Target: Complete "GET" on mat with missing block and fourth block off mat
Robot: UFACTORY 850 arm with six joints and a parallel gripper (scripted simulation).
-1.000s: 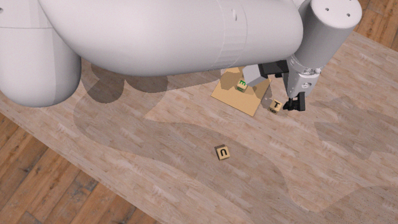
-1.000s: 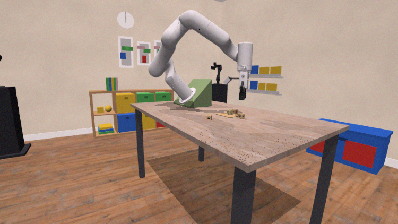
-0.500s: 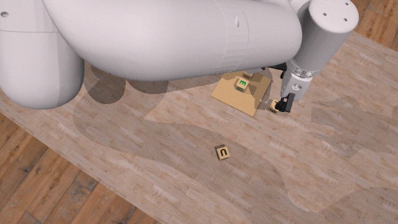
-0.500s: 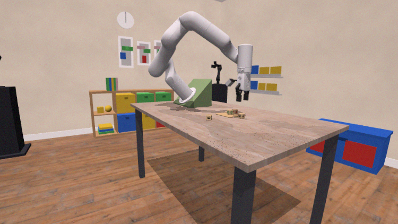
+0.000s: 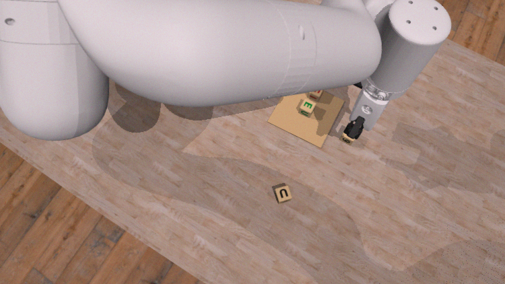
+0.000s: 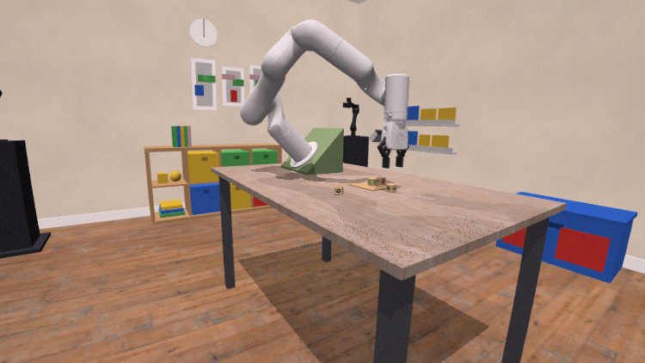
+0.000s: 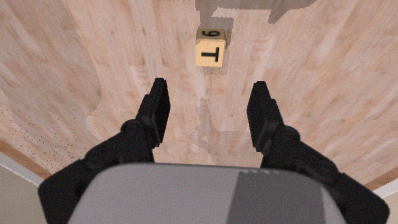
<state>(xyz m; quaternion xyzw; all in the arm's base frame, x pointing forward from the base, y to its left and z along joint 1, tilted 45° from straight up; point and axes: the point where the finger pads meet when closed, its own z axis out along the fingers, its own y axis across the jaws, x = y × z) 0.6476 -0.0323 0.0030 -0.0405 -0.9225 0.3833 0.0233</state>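
Pale wood, matt blocks and smooth white casing.
The surface (image 5: 225, 219) (image 6: 406, 216) (image 7: 115, 60) looks like matt, streaky-grained wood; the blocks look like plain, pale wood. The mat (image 5: 304, 128) (image 6: 367, 185) has a flat, matt, cardboard-like finish. The arm casing (image 5: 197, 52) (image 6: 356, 58) looks like smooth, softly shiny plastic or painted metal; the fingers (image 5: 354, 128) (image 6: 399, 158) look matt black. The floor (image 5: 81, 229) (image 6: 135, 288) looks like rougher, knotted wood planks.

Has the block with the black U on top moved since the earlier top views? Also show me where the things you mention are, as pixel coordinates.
No. In the top view the U block (image 5: 283, 194) sits at the same spot on the table, the same way off the mat's (image 5: 299, 122) near corner.
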